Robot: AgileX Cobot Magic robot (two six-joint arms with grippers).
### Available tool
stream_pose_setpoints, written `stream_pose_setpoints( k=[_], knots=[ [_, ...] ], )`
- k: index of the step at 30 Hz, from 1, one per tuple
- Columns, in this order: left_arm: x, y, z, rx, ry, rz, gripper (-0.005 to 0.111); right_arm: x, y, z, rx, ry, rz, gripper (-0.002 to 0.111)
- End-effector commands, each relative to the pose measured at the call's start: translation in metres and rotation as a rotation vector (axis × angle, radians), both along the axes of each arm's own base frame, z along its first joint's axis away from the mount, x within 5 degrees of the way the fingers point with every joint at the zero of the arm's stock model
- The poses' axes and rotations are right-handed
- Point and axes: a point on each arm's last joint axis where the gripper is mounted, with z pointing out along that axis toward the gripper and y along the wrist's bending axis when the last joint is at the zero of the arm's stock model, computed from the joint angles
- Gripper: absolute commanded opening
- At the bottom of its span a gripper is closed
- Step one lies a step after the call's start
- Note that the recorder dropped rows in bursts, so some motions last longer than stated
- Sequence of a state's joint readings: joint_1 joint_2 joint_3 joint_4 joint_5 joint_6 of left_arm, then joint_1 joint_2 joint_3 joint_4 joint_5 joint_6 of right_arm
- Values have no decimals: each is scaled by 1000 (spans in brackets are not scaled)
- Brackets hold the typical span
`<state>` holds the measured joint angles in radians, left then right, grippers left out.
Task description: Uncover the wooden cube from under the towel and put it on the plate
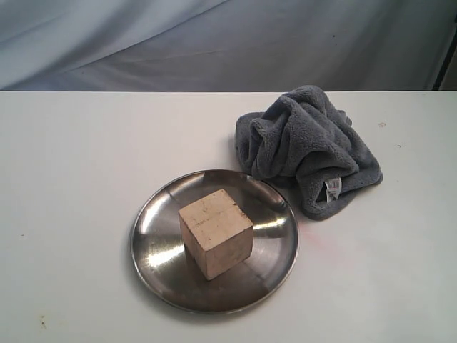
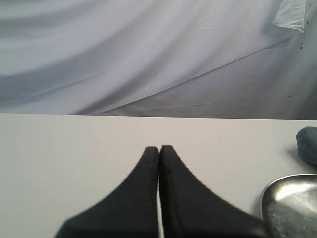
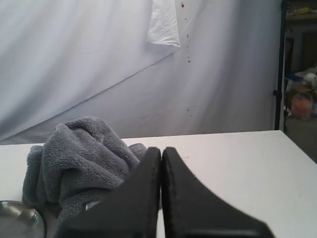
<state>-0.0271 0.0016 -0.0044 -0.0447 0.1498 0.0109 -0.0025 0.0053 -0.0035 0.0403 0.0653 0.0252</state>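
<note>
Evidently the wooden cube (image 1: 216,232) sat uncovered near the middle of the plate (image 1: 153,243), one corner turned toward the near side, so the task looked done. The towel (image 1: 307,146) lay bunched in a heap at the plate's far right rim, clear of the cube. The left gripper (image 2: 159,148) and right gripper (image 3: 161,149) each had jaws pressed together on nothing, clear of everything on the white table (image 1: 71,179), which carried nothing else.
</note>
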Motion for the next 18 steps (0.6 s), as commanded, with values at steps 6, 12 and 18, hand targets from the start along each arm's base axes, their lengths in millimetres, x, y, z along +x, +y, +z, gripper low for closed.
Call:
stream_pose_setpoints(
  k=[6, 12, 18],
  knots=[
    [0, 0, -1, -1, -1, 0, 1, 0, -1, -2, -193, 15, -17, 0],
    [0, 0, -1, -1, -1, 0, 1, 0, -1, -3, -244, 22, -18, 0],
    [0, 0, -1, -1, -1, 0, 1, 0, -1, -4, -238, 31, -11, 0]
  ],
)
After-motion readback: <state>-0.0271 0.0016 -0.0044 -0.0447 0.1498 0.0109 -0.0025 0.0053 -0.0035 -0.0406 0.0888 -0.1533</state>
